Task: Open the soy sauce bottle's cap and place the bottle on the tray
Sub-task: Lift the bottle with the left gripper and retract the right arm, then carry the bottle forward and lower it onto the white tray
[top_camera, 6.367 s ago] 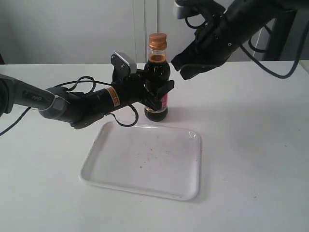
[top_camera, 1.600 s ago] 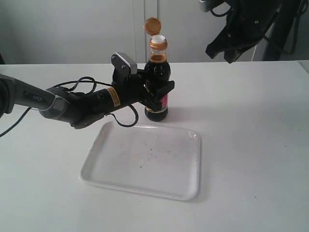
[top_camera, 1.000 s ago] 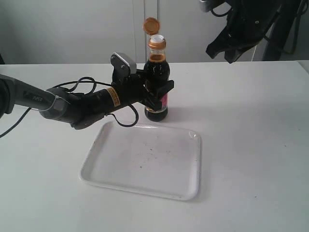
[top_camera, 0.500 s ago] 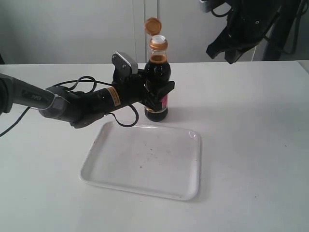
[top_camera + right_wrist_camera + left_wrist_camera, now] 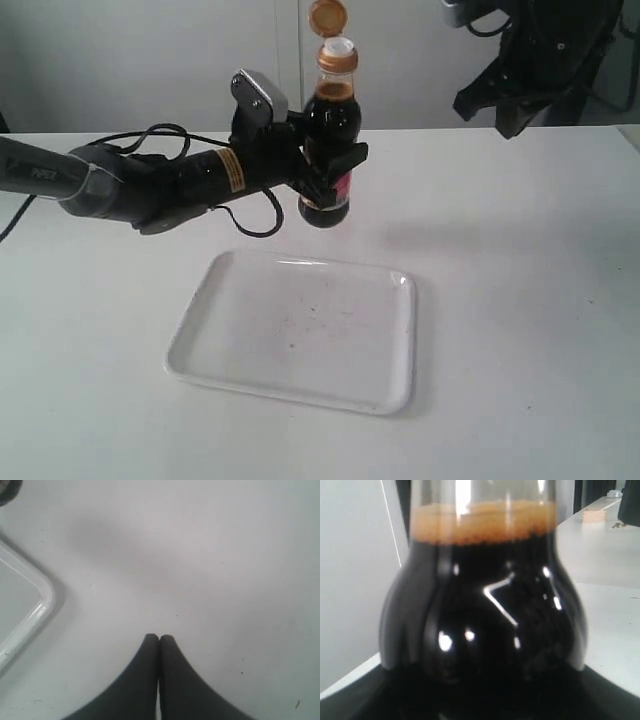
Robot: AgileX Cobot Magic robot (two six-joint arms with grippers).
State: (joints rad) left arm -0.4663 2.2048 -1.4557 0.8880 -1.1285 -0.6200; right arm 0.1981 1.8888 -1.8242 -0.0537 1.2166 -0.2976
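Fingers (image 5: pixel 350 157) of the left gripper (image 5: pixel 330 178) are clamped on the lower body of the small clear soy sauce bottle (image 5: pixel 335 108) of dark liquid. It hangs above the white table (image 5: pixel 520 300), leaning slightly, near the far rim of the shallow white rectangular plastic tray (image 5: pixel 300 392). Its round orange-gold flip-top cap (image 5: pixel 326 16) stands hinged open. The right gripper (image 5: pixel 159 640) hangs well apart, tips pressed together on nothing.

Recommendation: carry the bottle over the tray's middle, bring it upright to guard the open spout, seat the base flat, then let go.

I get bright, even light w/ soft shadows on the table (image 5: pixel 520 300), but left wrist view's blurry, glare spots on the soy sauce bottle (image 5: pixel 480 630).
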